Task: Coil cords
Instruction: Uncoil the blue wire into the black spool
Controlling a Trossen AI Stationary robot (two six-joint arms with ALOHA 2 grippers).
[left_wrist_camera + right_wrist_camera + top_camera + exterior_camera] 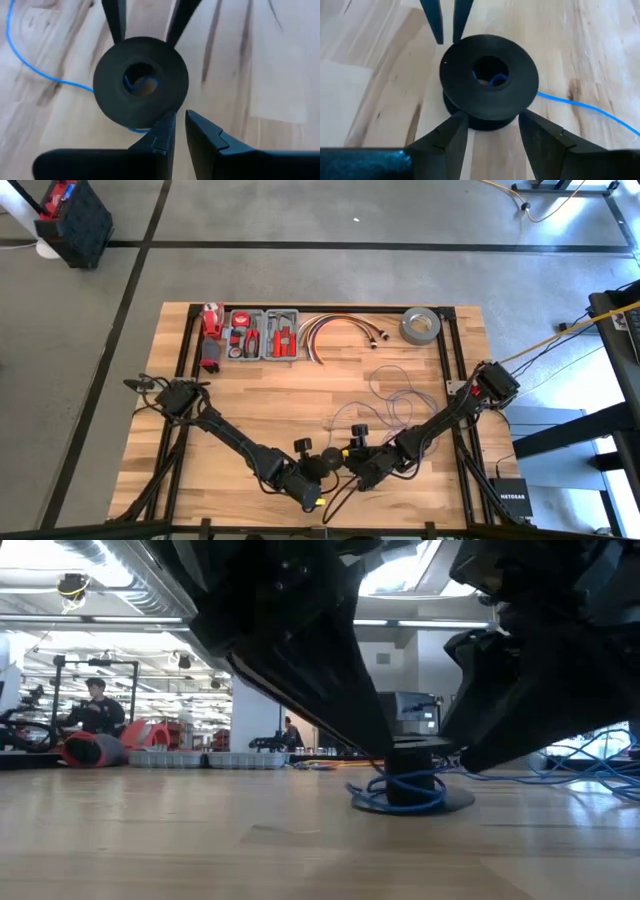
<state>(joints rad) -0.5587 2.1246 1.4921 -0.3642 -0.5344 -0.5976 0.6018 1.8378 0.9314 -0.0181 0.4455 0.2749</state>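
A round black spool (325, 463) stands upright on its lower flange on the wooden table (250, 410) near the front edge. The thin blue wire (390, 395) lies in loose loops behind it. A few turns are wound low round the spool (400, 802), and an end shows in its hole (495, 80). My right gripper (490, 125) is part open beside the spool on the right. My left gripper (180, 120) is at the spool's rim on the opposite side, with a narrow gap between its fingers and nothing in it. I cannot make out a black cord. My right gripper has its two fingers (452, 132) at the spool's rim, short of its core. They come in at a downward slant from the table's right side. The spool stands upright on the table. The flange hides the exact place of contact.
Along the far edge are a grey tool tray (260, 335), a bundle of red, yellow and white cables (340, 330) and a grey tape roll (420, 327). Bare wood lies between these and the arms. People stand in the room beyond the table (95, 705).
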